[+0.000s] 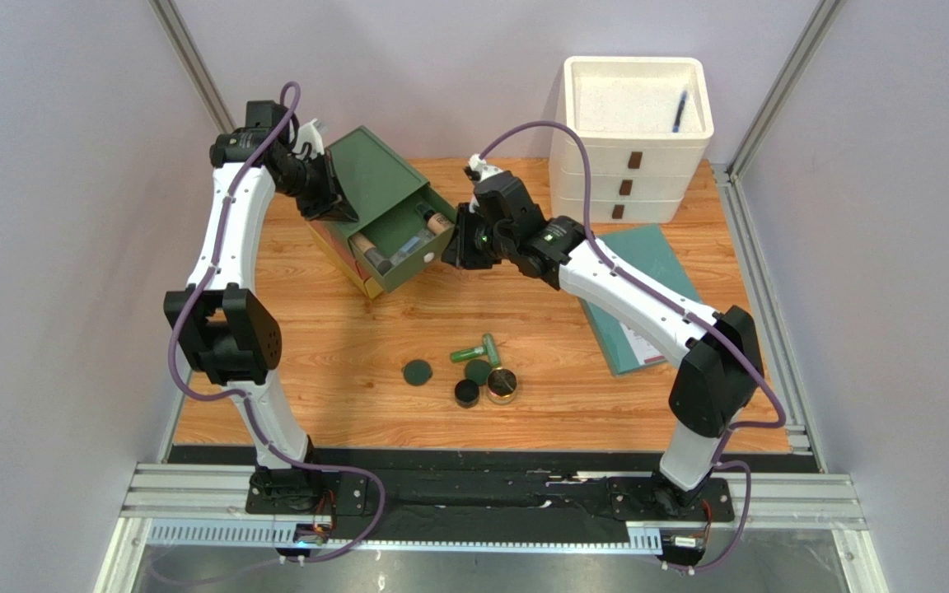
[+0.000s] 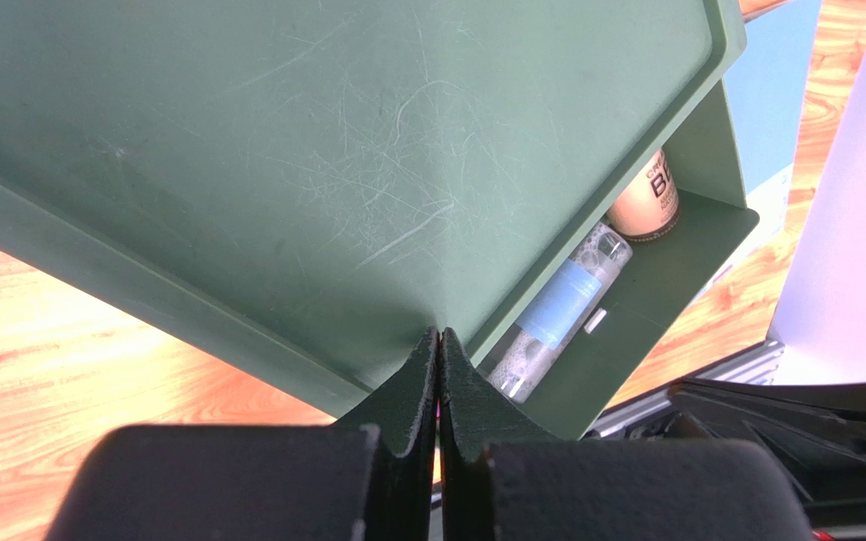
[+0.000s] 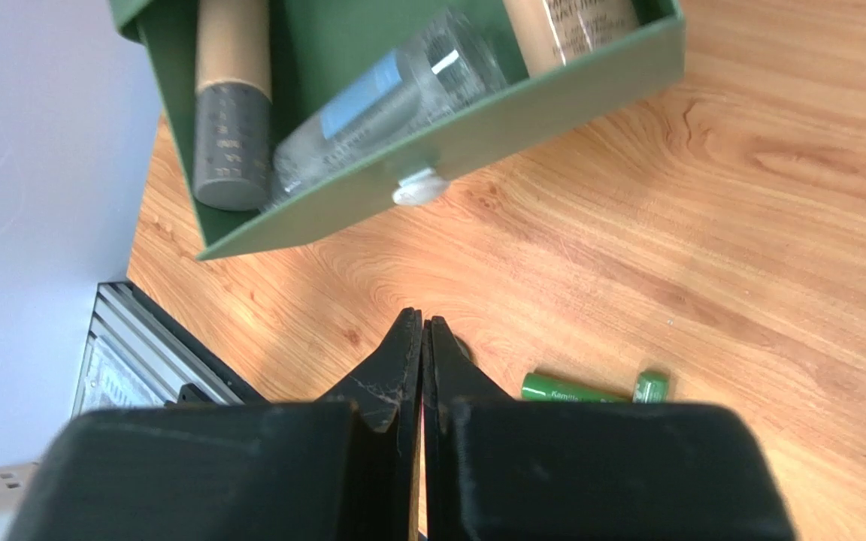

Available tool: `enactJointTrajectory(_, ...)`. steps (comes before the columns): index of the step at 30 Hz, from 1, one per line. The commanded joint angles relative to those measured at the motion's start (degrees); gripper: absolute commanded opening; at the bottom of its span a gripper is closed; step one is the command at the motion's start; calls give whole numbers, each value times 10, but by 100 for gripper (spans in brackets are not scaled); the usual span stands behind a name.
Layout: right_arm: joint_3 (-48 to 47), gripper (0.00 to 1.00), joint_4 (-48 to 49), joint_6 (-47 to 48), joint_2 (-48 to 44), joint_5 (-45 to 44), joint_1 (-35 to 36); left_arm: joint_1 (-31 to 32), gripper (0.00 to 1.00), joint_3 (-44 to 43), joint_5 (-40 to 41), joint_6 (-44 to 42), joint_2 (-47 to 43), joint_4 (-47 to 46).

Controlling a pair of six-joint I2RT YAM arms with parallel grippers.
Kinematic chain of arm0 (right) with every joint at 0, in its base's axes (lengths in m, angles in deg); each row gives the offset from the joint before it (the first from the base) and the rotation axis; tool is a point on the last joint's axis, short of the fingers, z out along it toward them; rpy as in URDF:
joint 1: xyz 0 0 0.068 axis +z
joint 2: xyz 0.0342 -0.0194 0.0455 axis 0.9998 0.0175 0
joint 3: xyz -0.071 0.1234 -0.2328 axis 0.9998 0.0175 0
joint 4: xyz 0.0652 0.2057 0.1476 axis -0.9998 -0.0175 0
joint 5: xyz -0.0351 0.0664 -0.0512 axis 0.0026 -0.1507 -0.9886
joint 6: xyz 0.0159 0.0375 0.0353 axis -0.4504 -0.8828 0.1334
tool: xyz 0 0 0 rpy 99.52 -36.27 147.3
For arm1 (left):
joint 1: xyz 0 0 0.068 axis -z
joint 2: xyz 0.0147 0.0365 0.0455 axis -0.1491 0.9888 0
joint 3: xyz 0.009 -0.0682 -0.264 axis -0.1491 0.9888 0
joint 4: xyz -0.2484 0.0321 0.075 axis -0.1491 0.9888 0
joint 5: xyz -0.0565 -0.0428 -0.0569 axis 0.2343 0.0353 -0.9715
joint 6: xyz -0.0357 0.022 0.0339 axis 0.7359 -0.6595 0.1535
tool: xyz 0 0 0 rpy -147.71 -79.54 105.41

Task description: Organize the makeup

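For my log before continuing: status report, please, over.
Left jaws shut at green box rim. Right jaws shut, empty. Bottles in open drawer; green tube, compacts, jar on table. No obstacle seen.

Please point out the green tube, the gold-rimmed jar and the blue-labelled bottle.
green tube [image 1: 470,355]: top external view, mid-body.
gold-rimmed jar [image 1: 503,386]: top external view, lid centre.
blue-labelled bottle [image 3: 361,99]: right wrist view, on the label.

Bottles [image 1: 403,239] lie in drawer [image 1: 424,263] at rear left, tube [image 1: 475,352] & compacts [image 1: 418,372] before it mid-table, book [image 1: 671,253] to rt
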Motion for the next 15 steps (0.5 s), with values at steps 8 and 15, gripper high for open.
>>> enactJointTrajectory(8,-33,0,36,-17,67,20,-1,-13,0,4,70,-34,28,43)
enactJointTrajectory(15,-162,0,22,-10,155,9,-1,-13,0,7,73,-34,26,43)
